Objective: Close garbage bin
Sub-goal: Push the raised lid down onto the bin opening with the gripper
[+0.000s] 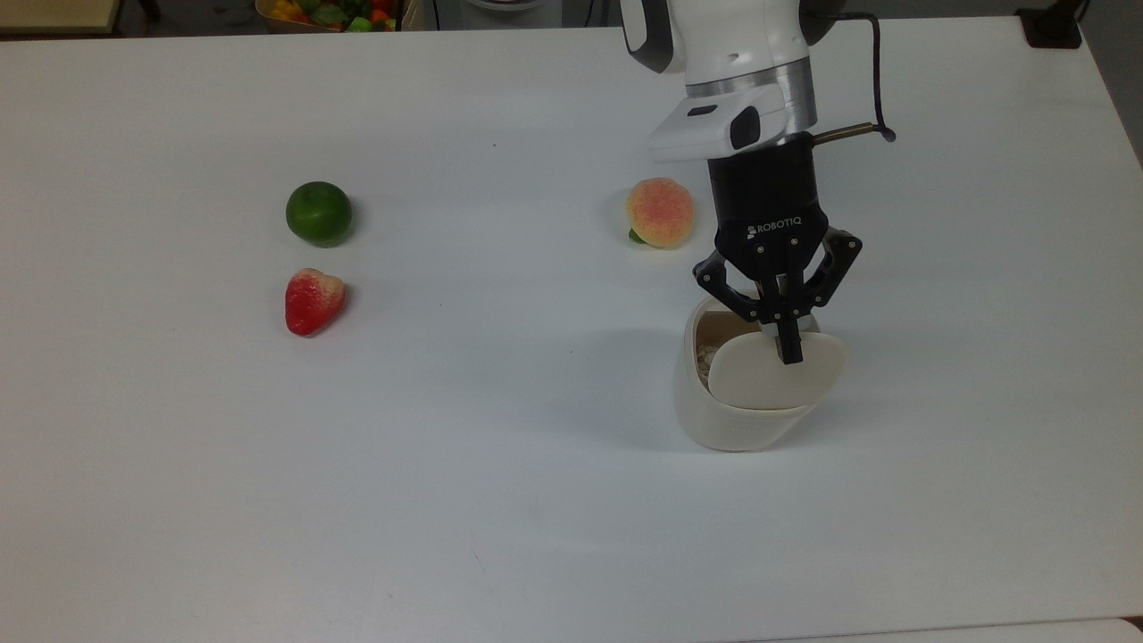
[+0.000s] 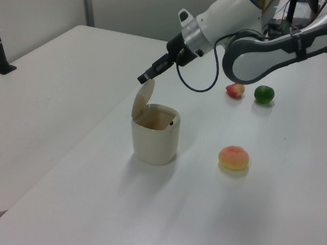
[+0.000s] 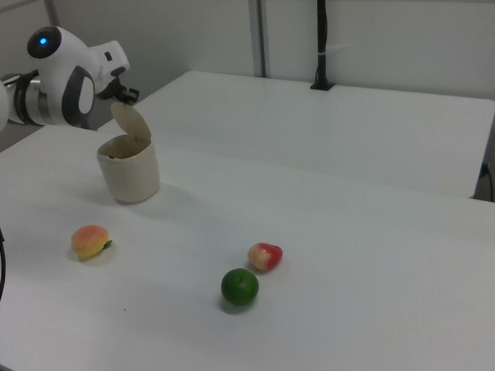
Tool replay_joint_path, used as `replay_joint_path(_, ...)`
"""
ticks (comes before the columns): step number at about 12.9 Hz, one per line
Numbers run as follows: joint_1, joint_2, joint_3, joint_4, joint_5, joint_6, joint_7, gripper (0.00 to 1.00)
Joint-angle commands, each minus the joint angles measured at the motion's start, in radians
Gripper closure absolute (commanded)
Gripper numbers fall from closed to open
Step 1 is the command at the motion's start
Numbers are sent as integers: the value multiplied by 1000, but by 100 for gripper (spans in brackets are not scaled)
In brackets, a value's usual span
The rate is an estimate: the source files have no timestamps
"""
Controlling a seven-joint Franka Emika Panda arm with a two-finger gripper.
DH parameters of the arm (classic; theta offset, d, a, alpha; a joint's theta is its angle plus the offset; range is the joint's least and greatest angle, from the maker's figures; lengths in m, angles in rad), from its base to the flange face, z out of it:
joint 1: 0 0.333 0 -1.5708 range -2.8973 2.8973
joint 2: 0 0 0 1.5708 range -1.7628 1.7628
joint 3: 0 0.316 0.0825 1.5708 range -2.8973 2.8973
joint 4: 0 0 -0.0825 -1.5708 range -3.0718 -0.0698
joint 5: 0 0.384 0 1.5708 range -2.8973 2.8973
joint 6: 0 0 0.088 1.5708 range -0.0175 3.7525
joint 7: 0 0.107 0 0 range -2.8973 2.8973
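The cream-white garbage bin [image 1: 728, 421] stands on the white table, in the right half of the top view. Its flat rounded lid [image 1: 759, 382] is up, hinged open and nearly upright [image 2: 143, 99], so the brownish inside [image 2: 157, 119] shows. My gripper [image 1: 790, 354] points slantwise down with its black fingers shut together and nothing between them. Its tip sits at the lid's upper edge [image 2: 143, 79] and covers the lid's small black tab in the top view. In the right view the bin [image 3: 129, 177] stands with its lid [image 3: 132, 122] raised beside the white arm.
A peach [image 1: 660, 212] lies just beyond the bin in the top view, close to the gripper body. A green lime [image 1: 319, 213] and a strawberry [image 1: 313, 301] lie far off toward the top view's left. A box of colourful items [image 1: 330, 12] sits past the table's far edge.
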Motion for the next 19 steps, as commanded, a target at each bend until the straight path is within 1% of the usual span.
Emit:
replay_joint_path(1, 4, -28, -6, -59, -20, 5, 17, 99)
replay_joint_path(3, 4, -46, -6, -82, -18, -14, 19, 100)
replay_joint_path(9, 3, -92, -5, -130, -18, -159, 19, 100)
replay_joint_path(13, 3, -97, -3, -139, -18, -207, 16, 100)
replay_joint_path(19, 4, -97, 9, -187, -20, -215, 11, 100)
